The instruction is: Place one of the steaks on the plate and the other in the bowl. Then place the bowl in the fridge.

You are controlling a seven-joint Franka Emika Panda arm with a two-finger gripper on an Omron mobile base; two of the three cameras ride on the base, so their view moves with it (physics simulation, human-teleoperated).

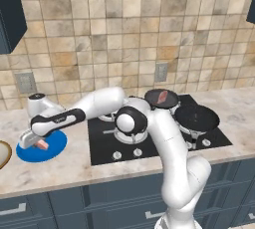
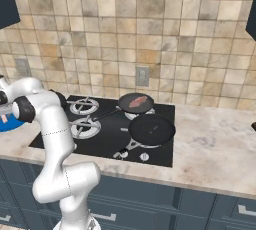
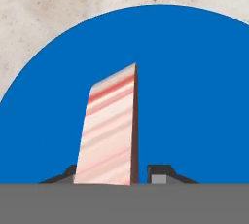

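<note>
The arm is reaching far out to its left, low over the bench [image 1: 149, 171], and the hand [image 1: 34, 142] is hanging right above the plate [image 1: 54, 148]. The plate is lying flat on the bench about midway between the wall and the front edge, left of the stove [image 1: 164, 133]. A steak [image 1: 42, 145] is sitting at the hand's tips, tilted, its lower end down at the blue surface or a hair above it; I cannot tell which.

From the hand view the steak [image 3: 111, 130] is standing up on edge between the two fingertips [image 3: 158, 175], streaky pink face showing, with the plate [image 3: 194, 96] spreading wide behind it and pale bench [image 3: 48, 4] showing beyond the plate's rim. The tips are standing partway apart, with a gap showing between the steak and one fingertip. Whether the other tip is pressing on the meat, I cannot tell, so I am not calling it a grip or a release.

Over on the stove, the second steak [image 1: 163, 97] is lying in a dark pan [image 1: 160, 98] on a back burner, near the wall. A second dark pan [image 1: 196, 117] is sitting in front of it, toward the stove's right side. From the right base view that steak [image 2: 138, 102] is lying flat in its pan [image 2: 135, 103].

At the far left edge of the left base view, the tan rim of the bowl [image 1: 4, 154] is poking in, resting on the bench just beside the plate.
</note>
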